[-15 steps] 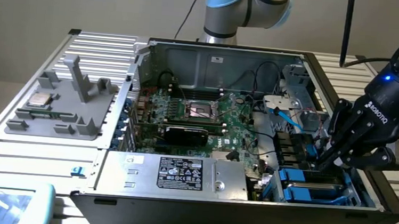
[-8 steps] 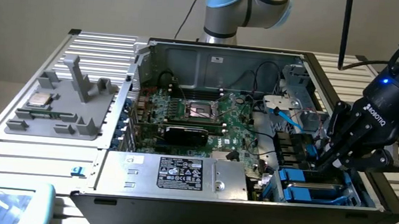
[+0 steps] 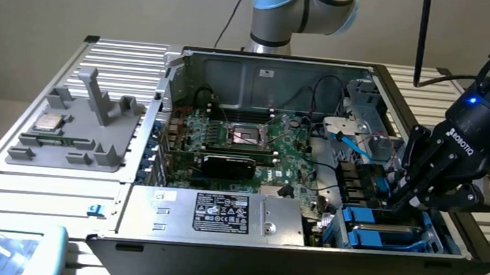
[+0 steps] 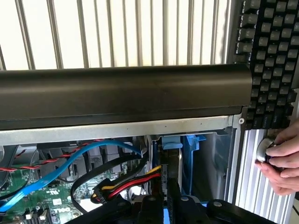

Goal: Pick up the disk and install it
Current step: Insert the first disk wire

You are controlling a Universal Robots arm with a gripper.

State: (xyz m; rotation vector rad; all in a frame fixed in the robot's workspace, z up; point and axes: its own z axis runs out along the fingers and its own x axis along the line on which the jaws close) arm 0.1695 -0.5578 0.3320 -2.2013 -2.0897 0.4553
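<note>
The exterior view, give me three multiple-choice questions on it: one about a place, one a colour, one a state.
1. Where is the hand?
A. Over the grey fixture
B. Down in the drive bay at the case's corner, on the exterior view's right
C. Outside the case

2. What colour are the bay brackets?
A. Blue
B. Red
C. Yellow

3. How is the PC case?
A. Closed
B. Standing upright
C. On its side, open, motherboard exposed

Answers: 1 B, its fingers reach in among the brackets. 2 A, blue plastic shows beneath the hand. 3 C, the boards and cables lie in plain sight.
</note>
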